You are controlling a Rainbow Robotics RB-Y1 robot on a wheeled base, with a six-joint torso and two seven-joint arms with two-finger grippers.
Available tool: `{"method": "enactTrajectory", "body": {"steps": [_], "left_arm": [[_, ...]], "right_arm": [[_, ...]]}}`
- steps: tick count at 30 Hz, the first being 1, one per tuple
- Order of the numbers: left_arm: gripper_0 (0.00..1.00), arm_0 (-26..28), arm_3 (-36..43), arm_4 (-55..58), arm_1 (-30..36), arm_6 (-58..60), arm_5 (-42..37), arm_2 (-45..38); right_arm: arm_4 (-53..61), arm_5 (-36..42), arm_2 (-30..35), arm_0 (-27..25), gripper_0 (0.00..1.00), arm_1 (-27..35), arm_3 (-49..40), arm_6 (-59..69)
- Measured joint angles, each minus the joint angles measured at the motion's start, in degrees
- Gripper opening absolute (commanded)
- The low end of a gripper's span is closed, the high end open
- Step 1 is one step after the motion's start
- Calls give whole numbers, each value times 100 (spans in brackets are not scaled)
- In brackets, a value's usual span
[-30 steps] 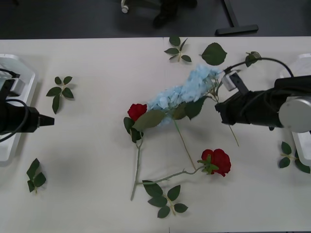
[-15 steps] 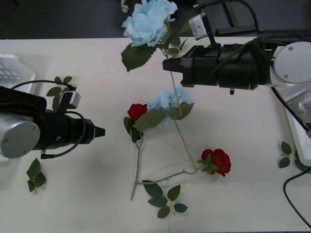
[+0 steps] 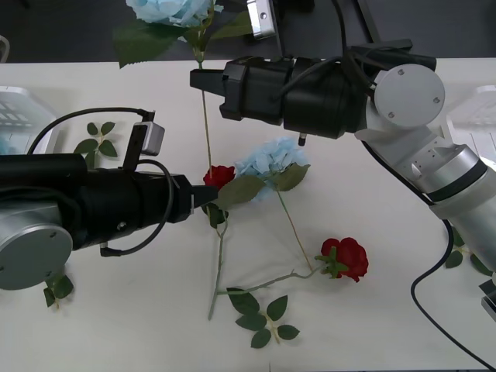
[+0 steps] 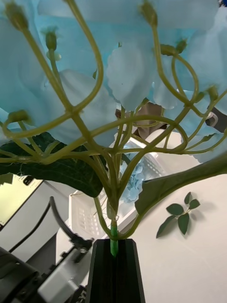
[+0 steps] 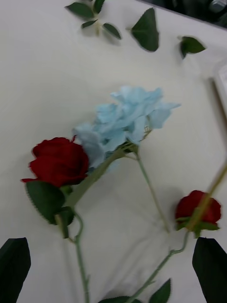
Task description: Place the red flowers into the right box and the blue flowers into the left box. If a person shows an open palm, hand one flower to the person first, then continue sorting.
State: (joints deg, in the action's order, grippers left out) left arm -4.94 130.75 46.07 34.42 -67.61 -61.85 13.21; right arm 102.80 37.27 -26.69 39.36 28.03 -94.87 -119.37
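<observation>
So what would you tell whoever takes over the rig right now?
Right pincer: shut on a blue flower, lifted over the table's far edge.
Left pincer: open, reaching for the held blue flower's stem.
On the table: another blue flower and two red roses.
Left box holds some blue already.
Left to do: box the held flower, then the three lying loose.

The lifted blue flower (image 3: 167, 9) is cropped at the front view's twelve o'clock edge. The left box (image 3: 27, 116), at nine o'clock, is mostly hidden behind the left arm (image 3: 70, 213); its contents are unreadable.
</observation>
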Motion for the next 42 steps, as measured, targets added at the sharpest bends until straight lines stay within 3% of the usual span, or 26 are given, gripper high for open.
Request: {"method": "enactTrajectory", "body": {"steps": [4, 10, 18, 24, 27, 28, 30, 42], "left_arm": [[100, 317, 283, 539, 112, 0, 510, -27], [100, 379, 408, 1384, 226, 0, 788, -143], [100, 114, 218, 863, 19, -1, 887, -143], [100, 44, -81, 586, -34, -2, 1540, -97], [53, 42, -178, 491, -31, -8, 1923, 35], [27, 41, -208, 475, -29, -19, 2013, 79], [1, 35, -244, 461, -27, -86, 2081, 159], [0, 9, -289, 457, -22, -564, 2096, 239]], "right_arm": [[0, -2, -66, 3, 0, 0, 4, 0], [1, -2, -66, 4, 0, 0, 6, 0], [1, -1, -66, 4, 0, 0, 7, 0], [1, -1, -66, 4, 0, 0, 8, 0], [1, -1, -66, 4, 0, 0, 8, 0], [1, -1, -66, 4, 0, 0, 8, 0], [1, -1, -66, 4, 0, 0, 8, 0], [1, -1, -66, 4, 0, 0, 9, 0]]}}
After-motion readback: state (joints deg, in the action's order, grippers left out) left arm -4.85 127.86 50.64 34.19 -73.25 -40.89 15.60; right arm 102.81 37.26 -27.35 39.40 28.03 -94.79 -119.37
